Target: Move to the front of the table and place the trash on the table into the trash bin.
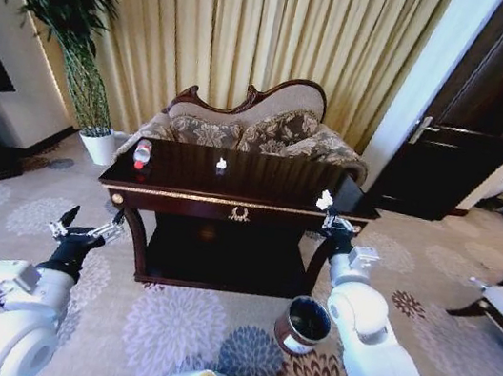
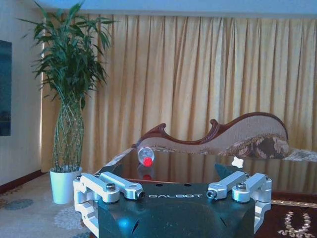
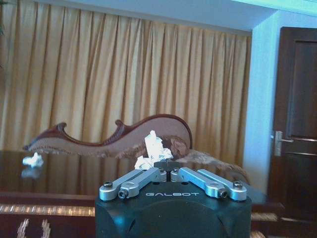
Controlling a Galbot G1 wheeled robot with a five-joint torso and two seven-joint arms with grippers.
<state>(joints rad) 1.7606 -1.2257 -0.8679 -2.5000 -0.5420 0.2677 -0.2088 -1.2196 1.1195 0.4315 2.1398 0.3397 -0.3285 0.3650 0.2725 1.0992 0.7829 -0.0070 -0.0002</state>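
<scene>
Trash on the dark bench, bin on the floor in front.

The glossy bench [image 1: 229,206] with gold trim carries a clear bottle [image 1: 142,152] with red cap near its left edge and a white paper wad [image 1: 221,163] near the back edge at the middle; the right gripper holds another paper wad [image 1: 325,199] above the right front corner. The round brown trash bin [image 1: 302,324] stands upright on the carpet below that corner.

The table [image 1: 229,206] is dark glossy wood with gold trim, mirroring the clear plastic bottle [image 1: 142,152]. Between the right gripper [image 3: 166,172]'s smooth metal fingers [image 3: 133,181] sits a crumpled white paper wad [image 3: 154,151].
</scene>
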